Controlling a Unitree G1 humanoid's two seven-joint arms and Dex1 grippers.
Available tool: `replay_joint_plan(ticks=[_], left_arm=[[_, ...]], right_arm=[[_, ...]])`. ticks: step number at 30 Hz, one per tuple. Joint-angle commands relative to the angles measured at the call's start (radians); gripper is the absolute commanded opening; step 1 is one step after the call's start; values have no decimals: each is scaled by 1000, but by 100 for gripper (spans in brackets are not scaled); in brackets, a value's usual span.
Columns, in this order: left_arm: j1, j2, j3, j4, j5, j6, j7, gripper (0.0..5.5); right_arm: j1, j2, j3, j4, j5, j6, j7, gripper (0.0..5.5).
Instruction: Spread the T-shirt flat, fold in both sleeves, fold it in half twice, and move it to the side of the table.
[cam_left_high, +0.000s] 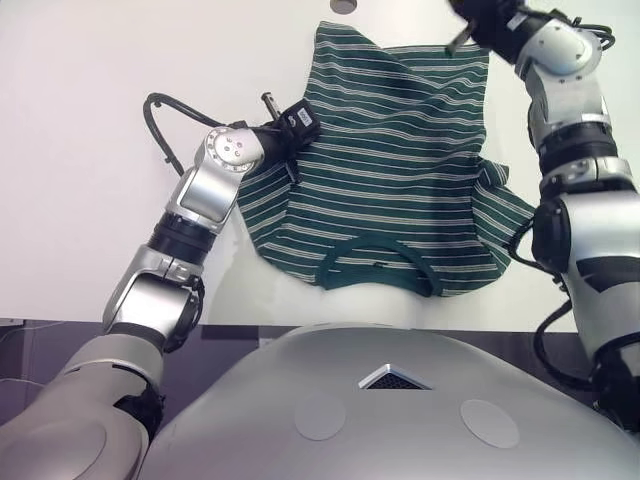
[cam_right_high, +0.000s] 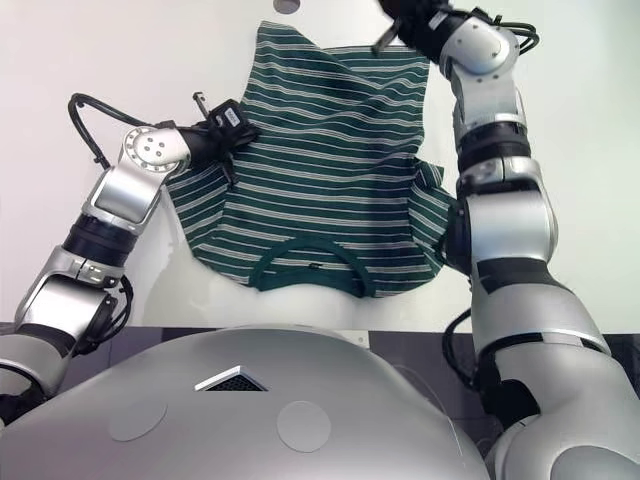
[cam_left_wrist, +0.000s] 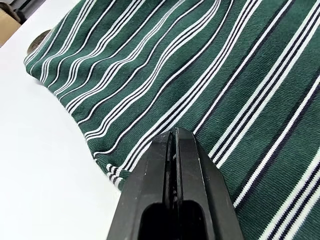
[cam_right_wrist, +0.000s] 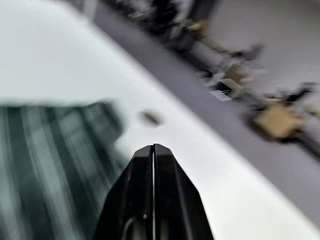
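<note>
plainly, the striped t-shirt (cam_left_high: 400, 170) lies rumpled on the table (cam_left_high: 80, 150).

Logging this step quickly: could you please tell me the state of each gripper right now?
Left gripper: closed, at the T-shirt edge.
Right gripper: closed, nothing visibly held.

A white table (cam_left_high: 80, 200) carries the green striped T-shirt (cam_left_high: 400, 170), collar toward the robot.
</note>
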Motion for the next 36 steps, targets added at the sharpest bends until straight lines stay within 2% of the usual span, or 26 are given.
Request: replay_joint_plan(ticks=[1, 4, 9, 14, 18, 21, 24, 26, 31, 34, 36], left_arm=[[135, 42, 29, 35, 15, 144, 23, 11], [139, 34, 39, 36, 19, 157, 29, 11], [55, -17, 63, 163, 22, 125, 70, 11], [-108, -83, 116, 392, 16, 39, 130, 11], [-131, -90, 185, 424, -22, -58, 143, 11], [-51, -77, 285, 243, -140, -68, 77, 11], [38, -38, 396, -12, -297, 59, 7, 65], [66, 9, 447, -112, -381, 190, -34, 102], [207, 190, 449, -161, -452, 455, -150, 171], [259, 267, 410, -141, -449, 510, -214, 171], [237, 303, 375, -95, -445, 522, -264, 171]], right_arm=[[326, -125, 101, -285, -41, 156, 150, 0], [364, -104, 127, -307, -99, 224, 60, 0], [170, -9, 155, 44, -225, 155, -233, 0], [-15, 48, 179, 332, -300, 85, -423, 0], [-37, 24, 165, 359, -294, 4, -382, 0], [12, -10, 130, 231, -240, -78, -298, 0], [115, -42, 55, -66, -146, -41, -251, 0], [230, -51, 7, -311, -77, 66, -226, 0], [562, -77, 31, -825, -18, 349, -169, 0], [678, -71, 62, -978, -29, 467, -169, 0], [687, -36, 69, -1001, -42, 514, -206, 0]])
